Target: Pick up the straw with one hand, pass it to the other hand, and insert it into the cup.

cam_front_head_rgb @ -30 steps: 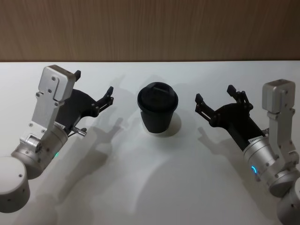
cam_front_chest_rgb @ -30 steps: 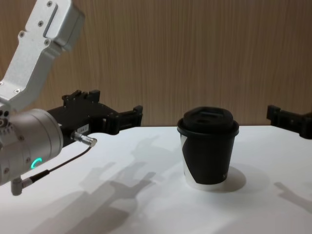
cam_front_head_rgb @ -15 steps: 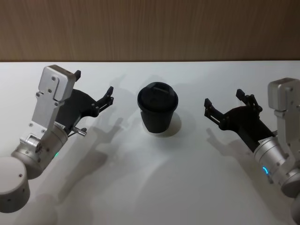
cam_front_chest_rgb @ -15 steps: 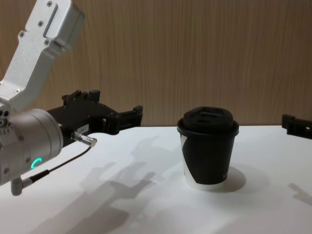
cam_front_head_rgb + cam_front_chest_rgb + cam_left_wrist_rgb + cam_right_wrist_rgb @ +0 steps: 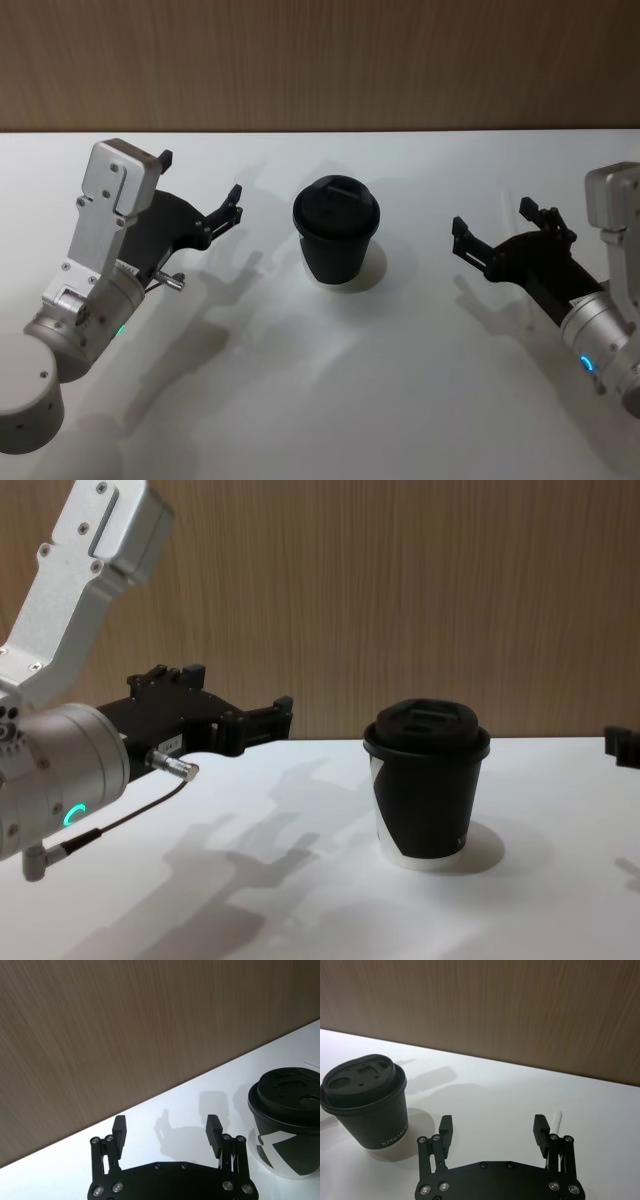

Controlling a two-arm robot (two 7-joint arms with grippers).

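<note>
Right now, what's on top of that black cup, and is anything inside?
A black sip lid sits on the cup, nothing poking through it. The lid covers the inside, so its contents cannot be seen.

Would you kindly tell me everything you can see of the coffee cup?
The cup is short, paper, black-bodied with a curved white patch on its side and a black plastic sip lid. It stands upright on the white table, nothing inserted. The open left gripper and right gripper flank it without touching.
</note>
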